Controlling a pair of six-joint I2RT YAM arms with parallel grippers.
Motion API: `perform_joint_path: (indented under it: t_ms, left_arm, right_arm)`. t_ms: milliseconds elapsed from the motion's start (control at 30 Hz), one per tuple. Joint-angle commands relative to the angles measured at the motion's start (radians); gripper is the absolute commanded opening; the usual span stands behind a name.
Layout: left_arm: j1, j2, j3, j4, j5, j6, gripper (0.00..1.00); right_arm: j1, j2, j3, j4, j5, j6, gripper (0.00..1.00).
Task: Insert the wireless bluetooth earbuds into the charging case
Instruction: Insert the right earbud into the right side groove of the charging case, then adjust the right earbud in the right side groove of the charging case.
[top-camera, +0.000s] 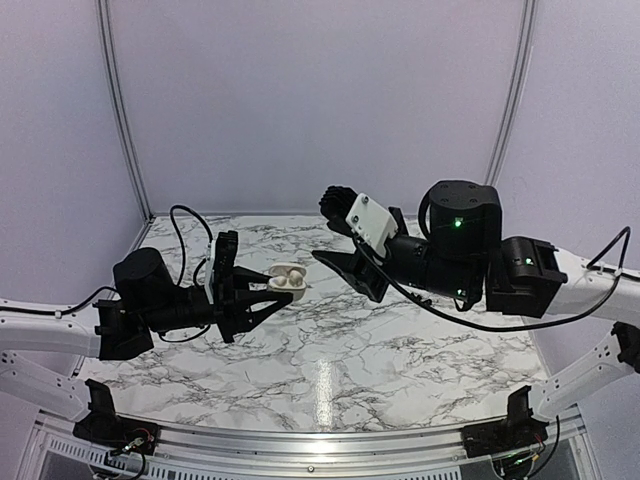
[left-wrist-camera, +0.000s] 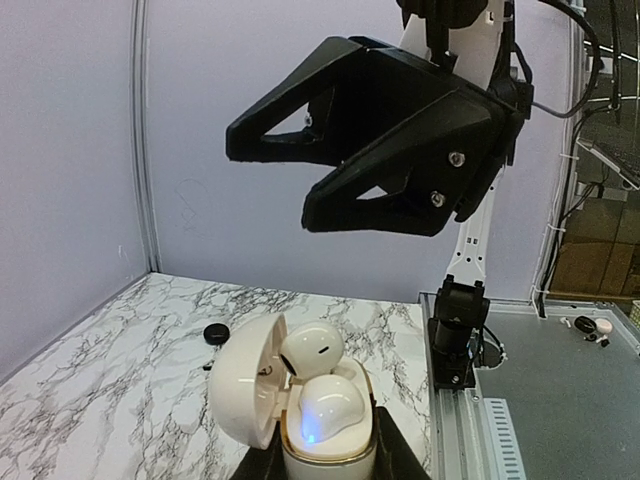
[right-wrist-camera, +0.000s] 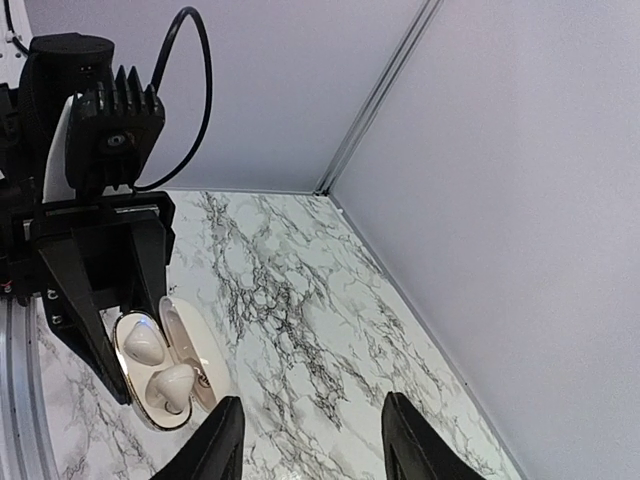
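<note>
Right now the left gripper (top-camera: 272, 290) is clamped on the charging case (left-wrist-camera: 328, 466). Its two black fingers press against the case's lower body, one on either side, so the case is held up above the marble worktop (top-camera: 400, 350) and does not lie on it.

The case stands roughly upright with its hinged lid (left-wrist-camera: 245, 385) swung open to one side. Inside the case sit the two earbuds (left-wrist-camera: 312, 350), both cream-white like the case. The two lie side by side along the hinge. A small blue light glows at the lower edge of one of them. From the right wrist view both pieces appear lodged in their wells; whether they are pushed fully home cannot be told.

The right gripper (left-wrist-camera: 268, 180) hangs near the case on its open side, above it in the left wrist view and just beside it from overhead. It is apart from the case and touches neither the case nor the earbuds. Its jaws stand moderately apart, and nothing is between them.

Beyond the case's lid, on the worktop, lies a small black round object (left-wrist-camera: 215, 333), well apart from the case and from both grippers.
</note>
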Motion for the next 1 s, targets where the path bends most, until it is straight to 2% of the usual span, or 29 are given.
perform_joint_path:
  t_ms: [0, 633, 967]
  left_arm:
    - [0.005, -0.015, 0.015, 0.051, 0.052, 0.031, 0.0]
    - [0.005, -0.001, 0.012, 0.032, 0.054, 0.078, 0.0]
    - [0.005, 0.005, 0.007, 0.01, 0.015, 0.08, 0.0]
  right_arm:
    - [-0.005, 0.013, 0.035, -0.041, -0.061, 0.046, 0.48]
    - [-0.005, 0.078, 0.087, -0.149, -0.126, 0.021, 0.49]
    - [-0.005, 0.016, 0.074, -0.153, -0.103, 0.061, 0.49]
